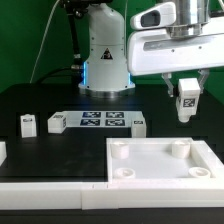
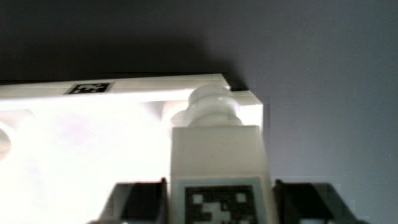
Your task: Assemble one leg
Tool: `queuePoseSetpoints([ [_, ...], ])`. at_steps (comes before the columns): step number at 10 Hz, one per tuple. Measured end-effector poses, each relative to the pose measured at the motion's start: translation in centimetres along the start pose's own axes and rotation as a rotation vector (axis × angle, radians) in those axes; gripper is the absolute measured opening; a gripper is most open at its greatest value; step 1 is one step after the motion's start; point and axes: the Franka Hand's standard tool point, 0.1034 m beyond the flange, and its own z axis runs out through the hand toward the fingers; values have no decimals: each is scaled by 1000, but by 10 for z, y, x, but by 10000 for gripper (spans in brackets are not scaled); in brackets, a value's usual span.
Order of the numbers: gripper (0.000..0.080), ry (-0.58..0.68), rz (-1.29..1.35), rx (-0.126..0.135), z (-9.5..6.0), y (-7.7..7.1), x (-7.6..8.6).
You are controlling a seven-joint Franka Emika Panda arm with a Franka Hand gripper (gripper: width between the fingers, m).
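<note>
My gripper (image 1: 186, 98) is shut on a leg (image 1: 186, 101), a small white block with a black-and-white tag, and holds it in the air above the far right corner of the large white tray-like piece (image 1: 160, 176). In the wrist view the held leg (image 2: 221, 160) stands between my dark fingers (image 2: 139, 200), its tag near the lower edge, its rounded end pointing at the tray piece's corner (image 2: 246, 100). Three more legs lie on the black table: one (image 1: 27, 124) at the exterior view's left, one (image 1: 56, 122) beside it, one (image 1: 138, 122) right of the marker board.
The marker board (image 1: 102, 122) lies flat at the table's middle back. The arm's white base (image 1: 104, 60) stands behind it. A white bar (image 1: 50, 194) runs along the table's front edge. The tray piece has round sockets (image 1: 180, 150) at its corners.
</note>
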Motion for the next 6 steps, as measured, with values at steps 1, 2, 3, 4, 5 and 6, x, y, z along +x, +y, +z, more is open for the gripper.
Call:
queuePoseSetpoints([
  [1,288,16,-8,2,5,1,3],
  [2,288,11,-52,4,5,6,14],
  [3,288,12,-83,12,1,11,39],
  [4,288,-1,-119,19,2,14,57],
  [5,288,-4,-147,27,2,18,77],
  [6,288,-3,-154,32,1,19,90],
])
